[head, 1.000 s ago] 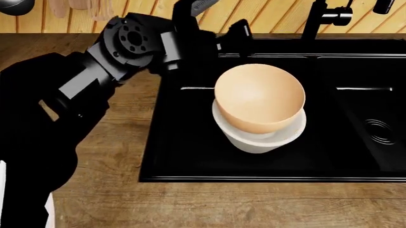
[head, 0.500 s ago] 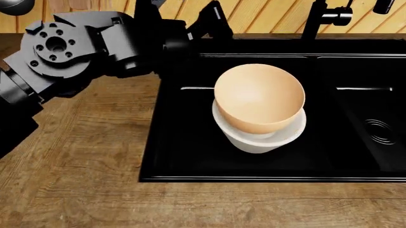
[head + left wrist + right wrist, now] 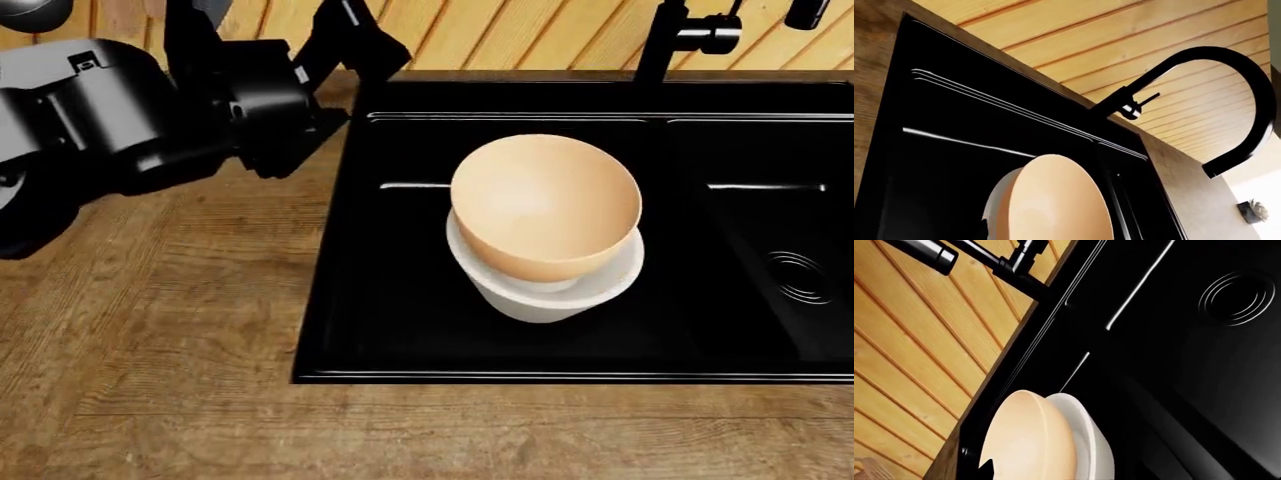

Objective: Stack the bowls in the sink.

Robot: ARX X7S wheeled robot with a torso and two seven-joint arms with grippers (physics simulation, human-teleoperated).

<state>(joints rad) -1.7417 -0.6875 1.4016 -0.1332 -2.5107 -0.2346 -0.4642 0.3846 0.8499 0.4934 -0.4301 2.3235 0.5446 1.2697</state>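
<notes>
The peach-tan bowl [image 3: 545, 205] sits tilted inside the white bowl [image 3: 550, 292] in the left basin of the black sink [image 3: 315, 340]. Both also show in the left wrist view, peach-tan bowl [image 3: 1061, 200] and white bowl [image 3: 996, 202], and in the right wrist view, peach-tan bowl [image 3: 1021, 440] and white bowl [image 3: 1089, 440]. My left gripper [image 3: 270, 22] is over the wooden counter beyond the sink's back left corner, clear of the bowls. Its two fingers stand apart and hold nothing. My right gripper is out of the head view. Only a small dark tip [image 3: 985, 467] shows in its wrist view.
A black faucet [image 3: 667, 40] rises behind the divider between the basins and curves high in the left wrist view [image 3: 1227, 65]. The right basin has a round drain [image 3: 797, 275]. A wooden counter [image 3: 187, 340] surrounds the sink and a plank wall stands behind it.
My left arm has drawn back to the left, from over the sink's back left corner to over the counter. The stacked bowls have not moved.
</notes>
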